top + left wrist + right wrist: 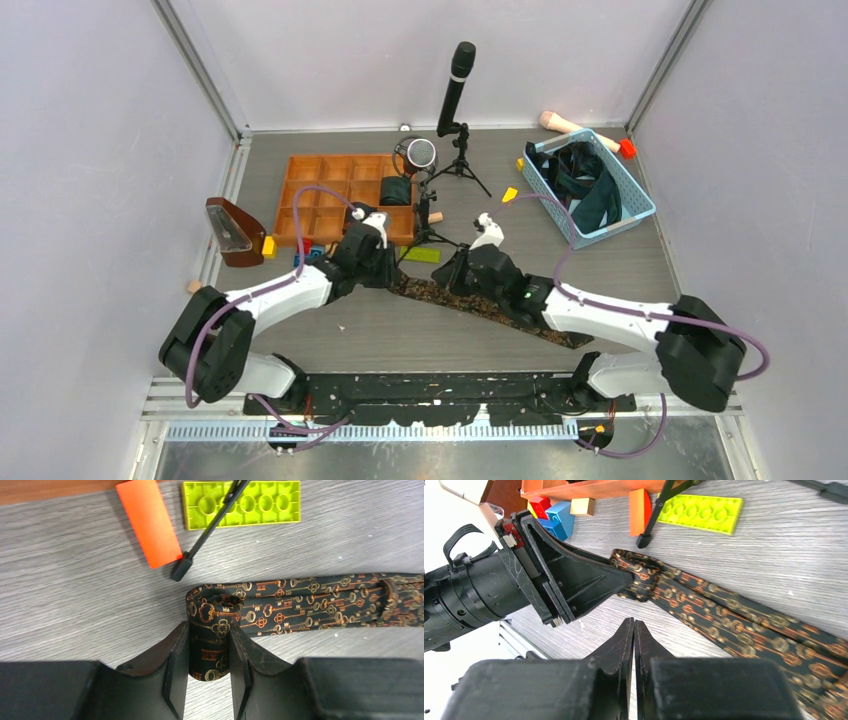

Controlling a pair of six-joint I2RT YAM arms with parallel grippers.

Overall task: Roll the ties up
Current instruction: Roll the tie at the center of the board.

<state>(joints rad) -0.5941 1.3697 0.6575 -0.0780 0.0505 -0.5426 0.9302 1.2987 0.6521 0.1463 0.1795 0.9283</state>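
A dark tie with brown-gold key speckles [440, 296] lies slantwise across the table between the two arms. My left gripper [385, 272] is shut on its coiled end [212, 615]; in the left wrist view the jaws [210, 645] press on both sides of the small roll, and the rest of the tie [310, 605] runs flat to the right. My right gripper [634, 630] is shut and empty, well above bare table beside the tie [724, 615]. More dark and teal ties [595, 195] lie in the blue basket [548, 200]. A dark roll [396, 190] sits in the orange tray [320, 195].
Two black microphone tripods [452, 100] stand behind the tie; one leg [210, 527] ends just beyond the coil. A lime Lego plate [242, 502] and an orange block [149, 522] lie near it. A brown wedge-shaped object [232, 232] and small coloured blocks sit at the left.
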